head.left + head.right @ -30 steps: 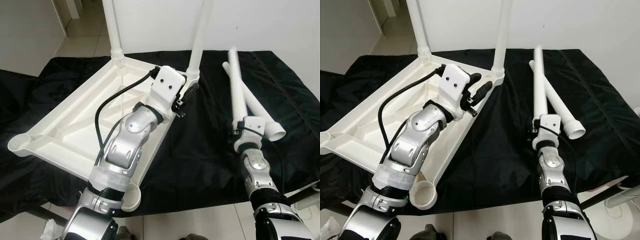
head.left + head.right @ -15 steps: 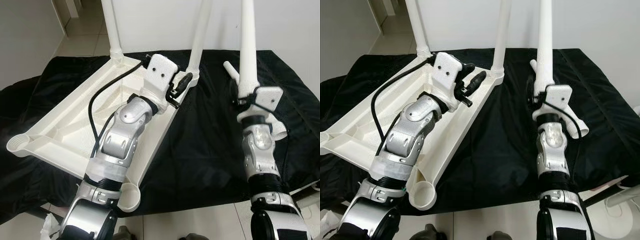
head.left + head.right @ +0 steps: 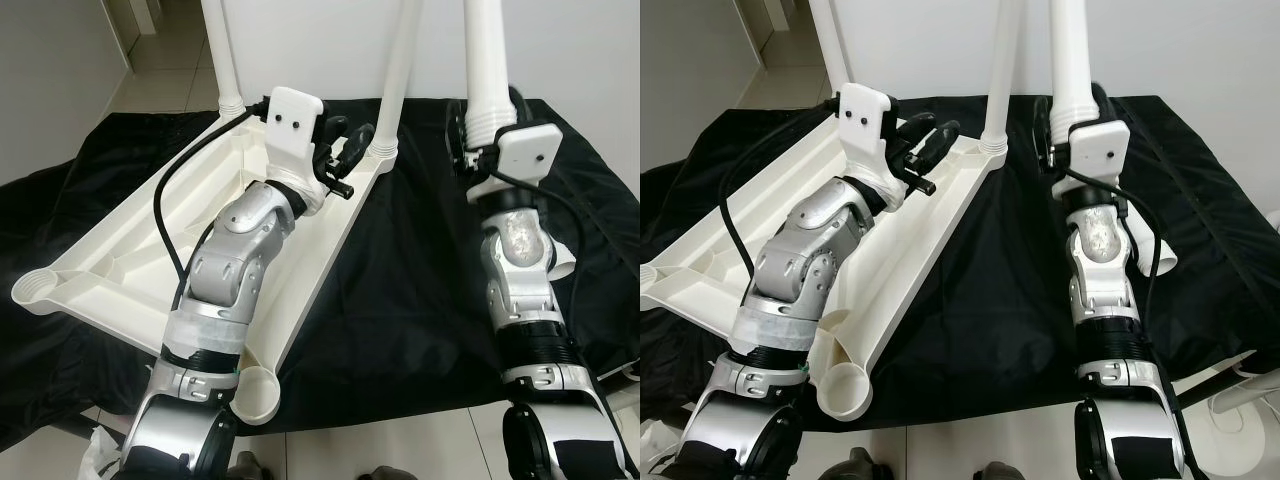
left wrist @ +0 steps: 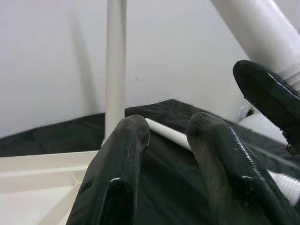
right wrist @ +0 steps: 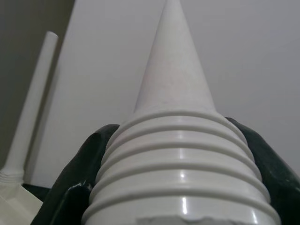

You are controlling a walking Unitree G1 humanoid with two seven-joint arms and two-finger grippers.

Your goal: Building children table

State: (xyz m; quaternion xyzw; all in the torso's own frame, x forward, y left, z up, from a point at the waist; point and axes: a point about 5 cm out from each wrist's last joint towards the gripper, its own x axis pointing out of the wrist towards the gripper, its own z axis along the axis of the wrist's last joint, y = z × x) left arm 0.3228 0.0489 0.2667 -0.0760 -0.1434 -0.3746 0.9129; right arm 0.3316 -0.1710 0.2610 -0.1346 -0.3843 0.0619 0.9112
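white tabletop: plastic, lying upside down on the black cloth, its ribbed underside facing up.
fitted legs: two white legs stand upright in the far corner sockets of the tabletop, the far-left leg and the far-right leg.
open sockets: the near-left corner socket and the near-right corner socket of the tabletop have no leg in them.
left gripper: raised high over the right part of the tabletop, well short of the far-right leg; its two black fingers are spread a little and pinch nothing.
right gripper: raised over the cloth, to the right of the tabletop and apart from it; its black fingers are pressed on both sides of the ribbed end of a loose white leg.
held leg: slanted up and away, the ribbed end is down in the right gripper.
spare leg: one end is seen on the cloth behind the right arm, well right of the tabletop.
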